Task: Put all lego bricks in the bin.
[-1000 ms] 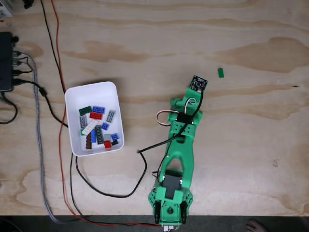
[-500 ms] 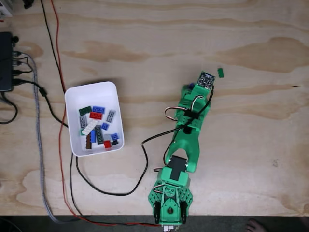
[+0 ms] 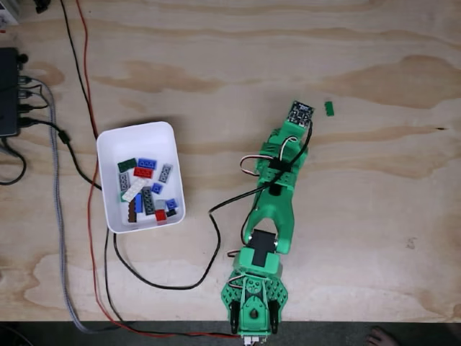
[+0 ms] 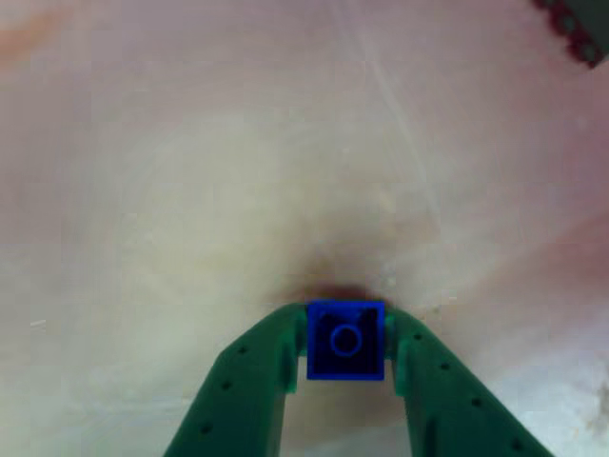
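In the other view, my gripper (image 4: 345, 335) is shut on a small blue lego brick (image 4: 345, 341), its two green fingers (image 4: 262, 381) pressing the brick's sides just above the wooden table. A green lego brick (image 4: 574, 27) peeks in at that view's top right corner. In the fixed view, the same green brick (image 3: 329, 108) lies on the table just right of the arm's wrist camera board (image 3: 300, 113), which hides the gripper. The white bin (image 3: 137, 137) stands to the left, holding several lego bricks (image 3: 146, 189) in mixed colours.
The green arm (image 3: 274, 205) reaches from its base (image 3: 252, 303) at the bottom edge. Black, red and grey cables (image 3: 90, 108) run along the left side past the bin. A black box (image 3: 9, 90) sits at the left edge. A black cable loops over the plywood between arm and bin.
The arm's wrist has shifted slightly up and to the right, ending closer to the green brick. The bin and its bricks have not moved.
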Robot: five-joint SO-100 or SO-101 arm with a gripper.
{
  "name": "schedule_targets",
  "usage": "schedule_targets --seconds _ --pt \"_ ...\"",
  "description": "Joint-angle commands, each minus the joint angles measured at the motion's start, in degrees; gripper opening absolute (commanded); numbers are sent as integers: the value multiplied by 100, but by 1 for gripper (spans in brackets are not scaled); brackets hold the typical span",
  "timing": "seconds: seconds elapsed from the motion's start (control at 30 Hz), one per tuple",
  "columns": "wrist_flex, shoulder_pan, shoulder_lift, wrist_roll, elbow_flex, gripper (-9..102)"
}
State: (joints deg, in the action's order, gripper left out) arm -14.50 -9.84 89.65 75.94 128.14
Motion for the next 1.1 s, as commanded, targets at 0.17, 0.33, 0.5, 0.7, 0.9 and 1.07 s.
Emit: schedule_targets --seconds 0.17,0.33,0.5,0.7,0.9,1.07 --pt "-3937 2276 5212 -2496 -879 0" --pt "-5880 4992 3568 -4315 -2162 0" --pt "-5484 6021 2118 -4896 -2312 0" --pt "-5414 5687 1898 -4834 -2364 28" --pt "-5080 3076 4236 -3480 -2074 28" --pt "-2039 281 3911 598 1134 24"
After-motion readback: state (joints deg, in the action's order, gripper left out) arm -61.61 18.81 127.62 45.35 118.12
